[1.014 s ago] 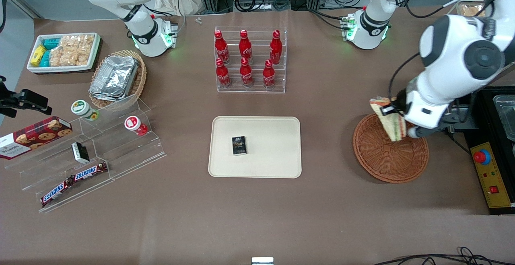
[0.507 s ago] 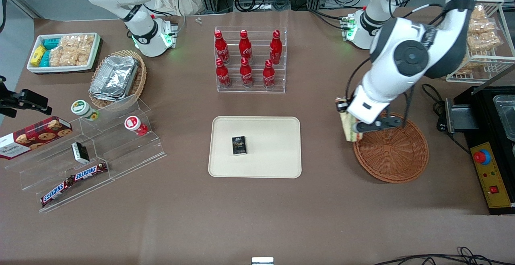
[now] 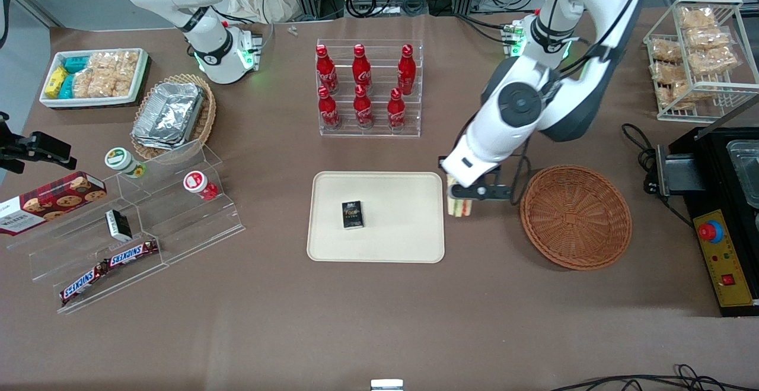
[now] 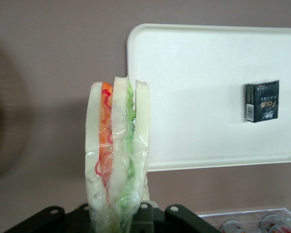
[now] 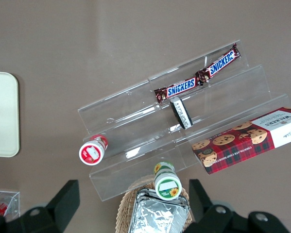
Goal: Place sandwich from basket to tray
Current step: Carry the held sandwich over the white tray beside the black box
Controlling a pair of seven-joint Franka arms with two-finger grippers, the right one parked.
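Sandwich [image 3: 459, 206] was pinched upright in the gripper [image 3: 468, 192] jaws, above the bench between basket [image 3: 576, 217] and tray [image 3: 409, 231], just beside the tray's edge. Transfer was under way; next: carry over the tray, lower, release.

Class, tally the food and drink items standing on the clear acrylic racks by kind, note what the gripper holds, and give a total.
Cola bottles: 6
Snickers bars: 2
Lidded cups: 2
Sandwich, held by the gripper beside the tray: 1
Total: 11
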